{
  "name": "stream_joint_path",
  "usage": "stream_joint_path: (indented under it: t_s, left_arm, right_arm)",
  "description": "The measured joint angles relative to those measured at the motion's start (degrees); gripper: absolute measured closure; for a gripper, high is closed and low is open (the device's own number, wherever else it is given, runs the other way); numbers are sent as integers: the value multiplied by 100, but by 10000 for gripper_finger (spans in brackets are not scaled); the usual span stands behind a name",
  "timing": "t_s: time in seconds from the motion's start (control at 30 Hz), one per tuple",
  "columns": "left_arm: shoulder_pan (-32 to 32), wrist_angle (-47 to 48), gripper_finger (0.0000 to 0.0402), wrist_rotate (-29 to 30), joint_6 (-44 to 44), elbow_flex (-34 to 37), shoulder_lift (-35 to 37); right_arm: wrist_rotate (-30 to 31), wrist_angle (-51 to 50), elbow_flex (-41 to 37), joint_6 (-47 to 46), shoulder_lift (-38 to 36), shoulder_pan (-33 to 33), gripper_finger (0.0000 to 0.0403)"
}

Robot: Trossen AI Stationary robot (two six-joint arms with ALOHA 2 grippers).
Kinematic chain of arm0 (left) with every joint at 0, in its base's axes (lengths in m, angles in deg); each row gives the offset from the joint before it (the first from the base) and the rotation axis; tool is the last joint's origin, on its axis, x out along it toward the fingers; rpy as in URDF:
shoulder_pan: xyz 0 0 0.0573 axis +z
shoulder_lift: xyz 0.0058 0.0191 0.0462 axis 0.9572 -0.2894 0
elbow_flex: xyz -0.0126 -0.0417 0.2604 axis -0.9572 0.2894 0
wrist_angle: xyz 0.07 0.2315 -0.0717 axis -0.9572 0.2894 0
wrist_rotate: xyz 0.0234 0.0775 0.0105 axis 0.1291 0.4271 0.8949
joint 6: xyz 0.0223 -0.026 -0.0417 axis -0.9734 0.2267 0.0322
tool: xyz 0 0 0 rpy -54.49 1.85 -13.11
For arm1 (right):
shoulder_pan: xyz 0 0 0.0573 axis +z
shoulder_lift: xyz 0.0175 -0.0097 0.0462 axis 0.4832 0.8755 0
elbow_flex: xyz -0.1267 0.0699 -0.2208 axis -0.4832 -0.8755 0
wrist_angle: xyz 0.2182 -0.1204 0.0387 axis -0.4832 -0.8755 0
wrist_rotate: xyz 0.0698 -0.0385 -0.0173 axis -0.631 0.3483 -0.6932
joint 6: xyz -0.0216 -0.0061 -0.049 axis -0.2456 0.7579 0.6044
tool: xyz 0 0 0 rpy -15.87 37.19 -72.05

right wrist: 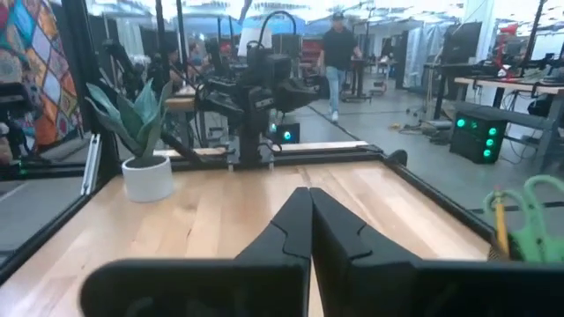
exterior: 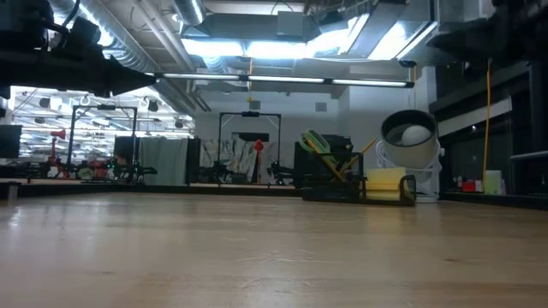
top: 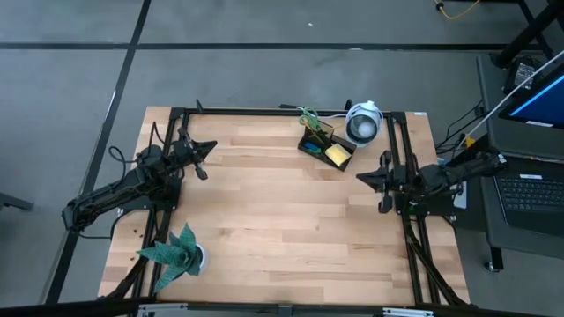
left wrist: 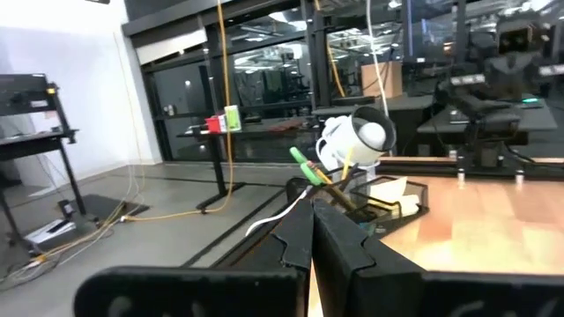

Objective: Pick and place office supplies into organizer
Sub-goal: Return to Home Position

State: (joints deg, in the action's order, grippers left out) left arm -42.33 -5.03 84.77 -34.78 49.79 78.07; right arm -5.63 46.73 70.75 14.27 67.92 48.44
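Observation:
The black organizer (top: 323,146) stands near the table's far edge, right of centre. In it are the green-handled scissors (top: 308,117) sticking up, a yellow sticky-note pad (top: 337,156) and thin yellow pencils (exterior: 344,173). My left gripper (top: 204,163) is shut at the table's left side, pulled back over its base, holding nothing. My right gripper (top: 363,177) is shut at the right side, likewise holding nothing. In the left wrist view the organizer (left wrist: 374,204) shows beyond the shut fingers (left wrist: 308,233).
A white desk lamp (top: 363,123) stands right beside the organizer, on its far-right side. A green paper plant in a white pot (top: 181,251) sits at the near left corner. Black frame rails (top: 401,158) run along the table's sides. The wooden table (top: 282,238) lies bare between the arms.

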Motion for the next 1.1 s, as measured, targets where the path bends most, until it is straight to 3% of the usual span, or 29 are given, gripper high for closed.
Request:
stream_joint_path:
  t_s: [0.17,1.1]
  left_arm:
    - [0,-22,396,59,344,0,0]
    - [0,-2,394,68,598,0,0]
  right_arm:
    - [-7,960,-856,-7,-140,-1,400]
    - [1,785,-860,-171,-167,-1,369]
